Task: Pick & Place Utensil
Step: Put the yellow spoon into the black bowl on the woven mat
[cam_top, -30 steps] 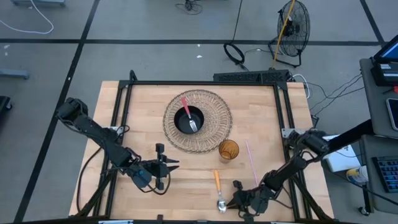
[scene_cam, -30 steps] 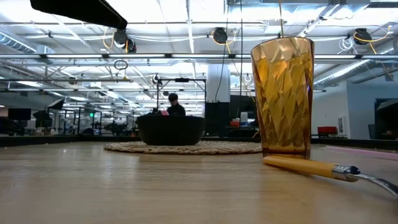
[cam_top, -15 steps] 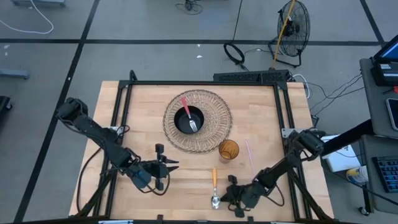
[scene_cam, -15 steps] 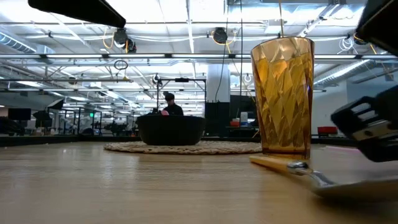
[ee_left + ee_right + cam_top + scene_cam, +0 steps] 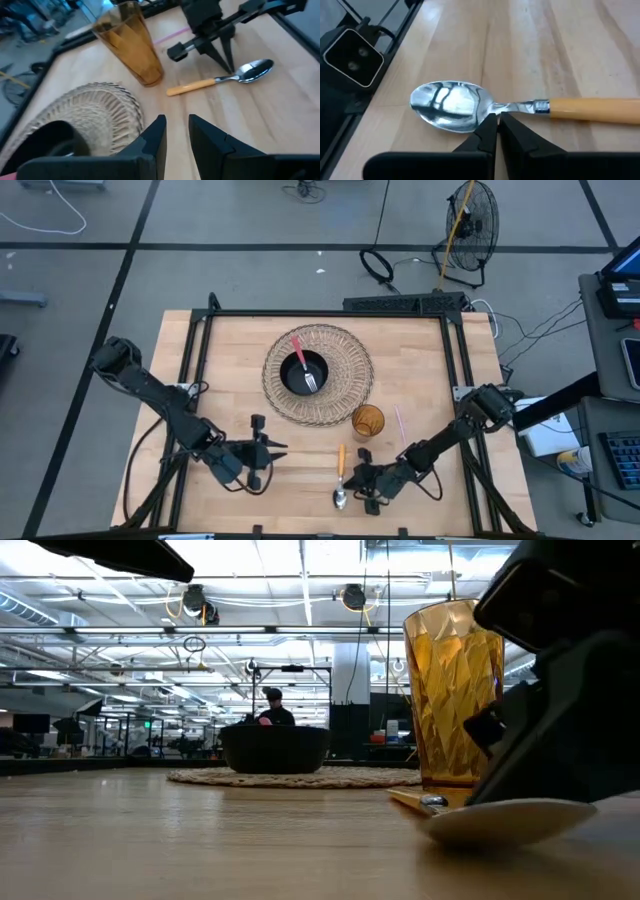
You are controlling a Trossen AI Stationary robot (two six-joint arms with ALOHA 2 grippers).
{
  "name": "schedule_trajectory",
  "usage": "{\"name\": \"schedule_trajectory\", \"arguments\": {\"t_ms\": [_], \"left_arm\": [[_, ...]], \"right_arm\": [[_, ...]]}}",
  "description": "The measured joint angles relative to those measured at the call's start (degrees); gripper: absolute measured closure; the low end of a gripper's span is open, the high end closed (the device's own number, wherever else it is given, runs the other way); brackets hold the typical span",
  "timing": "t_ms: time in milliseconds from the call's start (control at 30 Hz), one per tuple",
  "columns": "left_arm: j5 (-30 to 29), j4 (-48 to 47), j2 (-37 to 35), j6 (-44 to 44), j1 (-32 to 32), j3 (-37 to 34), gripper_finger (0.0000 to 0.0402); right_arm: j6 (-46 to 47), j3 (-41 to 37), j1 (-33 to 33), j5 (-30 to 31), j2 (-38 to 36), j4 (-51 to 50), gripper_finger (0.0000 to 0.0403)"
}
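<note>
A spoon (image 5: 340,478) with an orange handle and a steel bowl lies flat on the table near its near edge, bowl end nearest that edge; it also shows as the spoon (image 5: 450,106) in the right wrist view. My right gripper (image 5: 359,480) stands at the spoon's right side, fingers shut, tips down at the neck. My left gripper (image 5: 275,448) waits open to the left of the spoon, pointing toward it and touching nothing. A black bowl (image 5: 304,372) holding a pink-handled fork (image 5: 303,365) sits on a round woven mat (image 5: 345,350). My right gripper (image 5: 498,120) has its shut fingertips against the spoon's steel neck (image 5: 512,106), between bowl and orange handle. It comes slanting down from the table's right, across the spoon. The spoon lies flat on the wood, not lifted.
An amber glass (image 5: 367,421) stands just beyond the spoon's handle end, close to the mat's edge. A pink straw (image 5: 402,430) lies to the right of the glass. Bare wood lies between the two grippers and along the near edge. A black frame rims the table.
My right gripper has moved toward the table's left and away from the near edge and met the spoon. The spoon has slid left on the table, its bowl end moving more than its handle end, so it now lies nearly straight toward the far edge.
</note>
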Motion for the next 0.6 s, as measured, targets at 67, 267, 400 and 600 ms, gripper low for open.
{"name": "schedule_trajectory", "arguments": {"t_ms": [67,267,400,600], "left_arm": [[2.4,0.2,0.0,-0.2,0.8,0.0,0.0314],[11.0,9.3,3.3,5.0,3.8,0.0,0.0314],[18.6,19.9,9.2,9.7,7.2,0.1,0.0314],[26.9,26.8,18.1,11.7,12.1,2.7,0.0314]], "right_arm": [[0.0,0.0,0.2,-0.3,0.0,-0.1,0.0392],[-0.1,0.0,3.2,0.6,-1.9,-3.8,0.0392],[3.1,0.0,5.6,5.5,-5.1,-12.0,0.0392],[10.6,-0.1,9.3,12.9,-11.3,-27.5,0.0392]]}}
